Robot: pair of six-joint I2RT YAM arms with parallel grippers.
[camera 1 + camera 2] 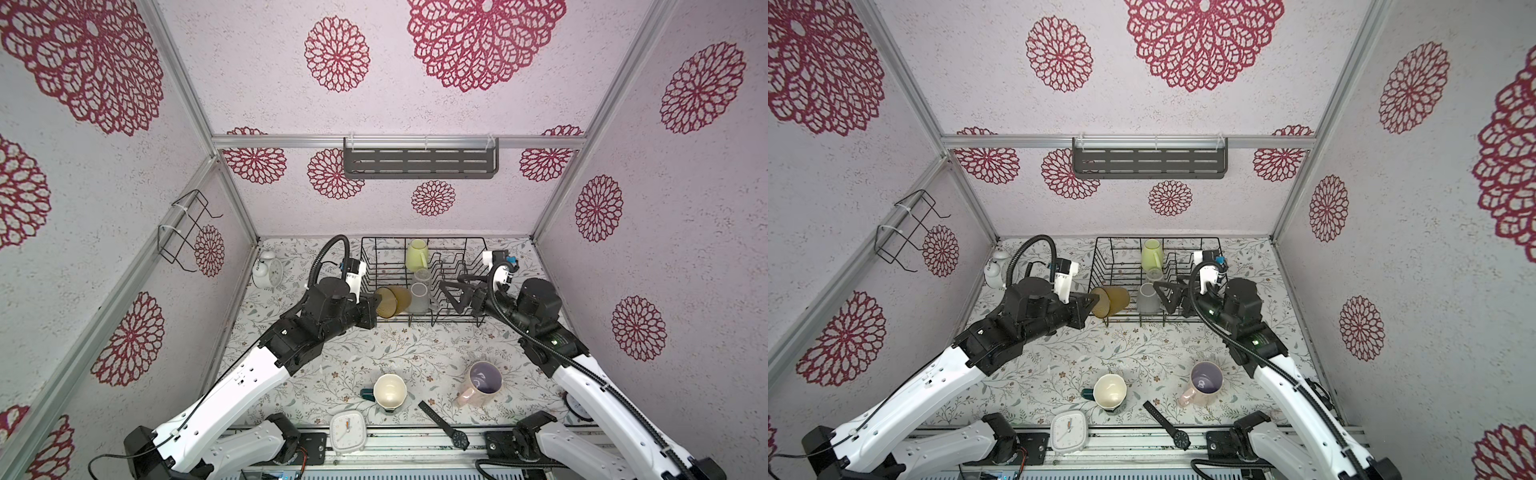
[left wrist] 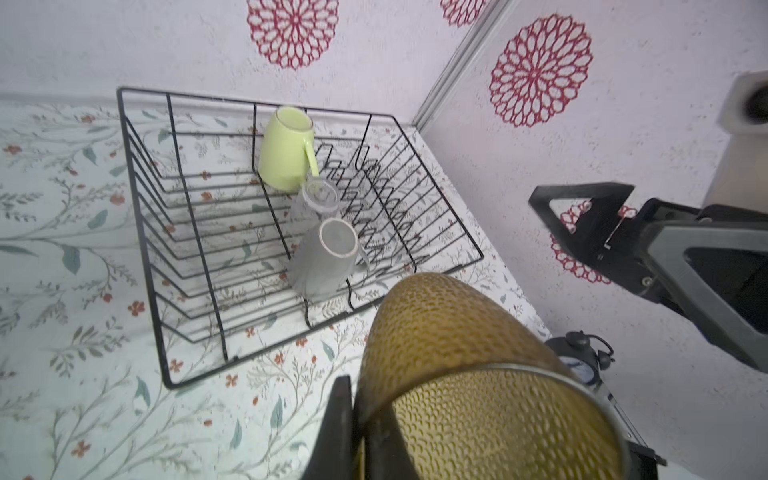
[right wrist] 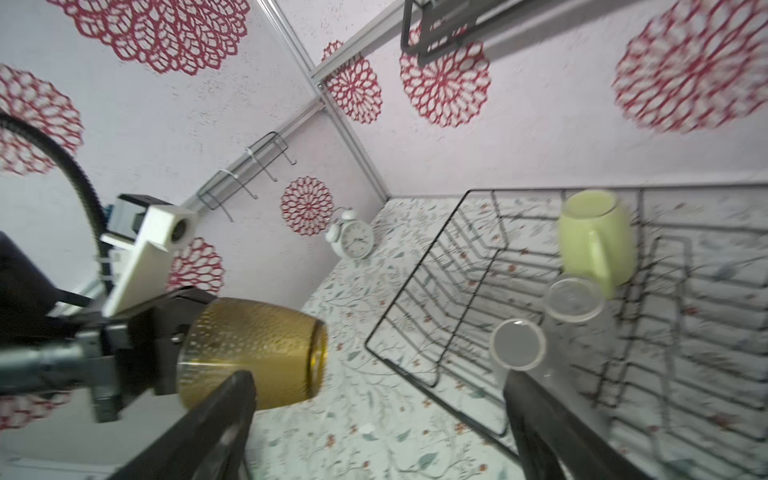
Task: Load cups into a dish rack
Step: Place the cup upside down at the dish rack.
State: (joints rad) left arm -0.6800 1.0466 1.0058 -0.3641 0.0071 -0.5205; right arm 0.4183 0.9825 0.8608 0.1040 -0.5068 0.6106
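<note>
At left end effector [image 1: 371, 309]: pinching amber tumbler [image 1: 395, 301] by its rim wall.
Amber tumbler: probably fragile, slippery glass.
Right end effector [image 1: 455, 297]: spread, empty.

Left claw [image 1: 377, 305] clamped shut — right claw [image 1: 450, 297] spread wide.

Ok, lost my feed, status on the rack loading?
Left gripper shut on tumbler, tilted, at rack's near-left corner. Right gripper open, empty, at rack's right end. Green mug, glass, grey mug racked; teal mug, pink mug on table. Rack's left end free.
</note>
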